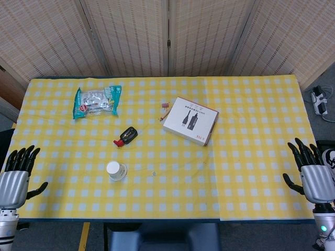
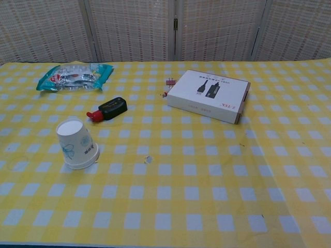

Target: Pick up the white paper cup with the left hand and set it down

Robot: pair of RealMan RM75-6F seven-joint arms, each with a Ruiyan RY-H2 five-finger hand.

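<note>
The white paper cup (image 1: 116, 170) stands upside down on the yellow checked tablecloth (image 1: 235, 157), left of centre near the front; the chest view shows the cup (image 2: 77, 144) with a faint blue print. My left hand (image 1: 17, 173) hovers at the table's front left corner, fingers spread and holding nothing, well to the left of the cup. My right hand (image 1: 312, 172) is at the front right corner, fingers spread, also holding nothing. Neither hand appears in the chest view.
A black and red tool (image 1: 126, 137) lies just behind the cup. A teal snack bag (image 1: 96, 101) sits at the back left. A white box (image 1: 190, 120) rests right of centre, with a small clip (image 1: 165, 106) beside it. A tiny speck (image 1: 153, 173) lies right of the cup.
</note>
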